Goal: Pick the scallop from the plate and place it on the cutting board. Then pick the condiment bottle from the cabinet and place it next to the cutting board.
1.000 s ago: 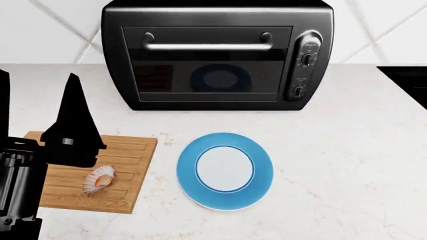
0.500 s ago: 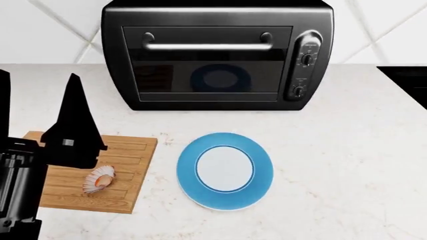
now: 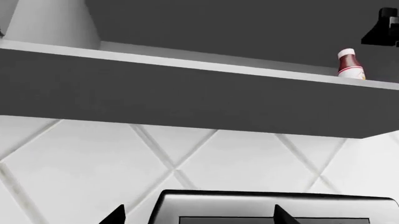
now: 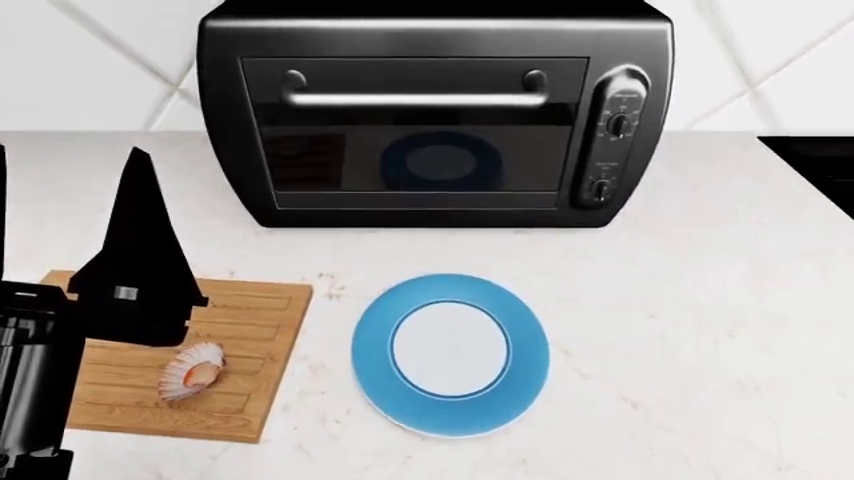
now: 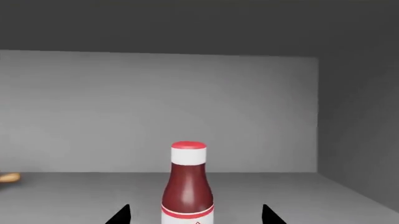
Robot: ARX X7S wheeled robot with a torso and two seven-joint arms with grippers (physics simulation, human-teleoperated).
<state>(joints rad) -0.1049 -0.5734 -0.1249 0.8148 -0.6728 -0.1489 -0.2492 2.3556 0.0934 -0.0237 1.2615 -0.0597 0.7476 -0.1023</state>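
Scallop on the board; bottle upright on the cabinet shelf, framed by the right fingers.

On the table, the scallop point(image 4: 192, 370) lies on the board point(image 4: 247, 345), just beside the dark left fingers point(image 4: 134, 265) that hang over the board's far end. The left fingertips show spread wide in the left wrist view, holding nothing. The plate point(image 4: 451, 356) sits beside the board, away from those fingers, in front of a black oven point(image 4: 434, 110). In the right wrist view, the bottle point(image 5: 188, 186) stands upright on the grey shelf point(image 5: 299, 196), in line with the gap between the right fingers point(image 5: 195, 215), whose tips are spread wide to either side of it, not touching. From the left wrist view the bottle point(image 3: 351, 64) shows far off, high on the shelf.
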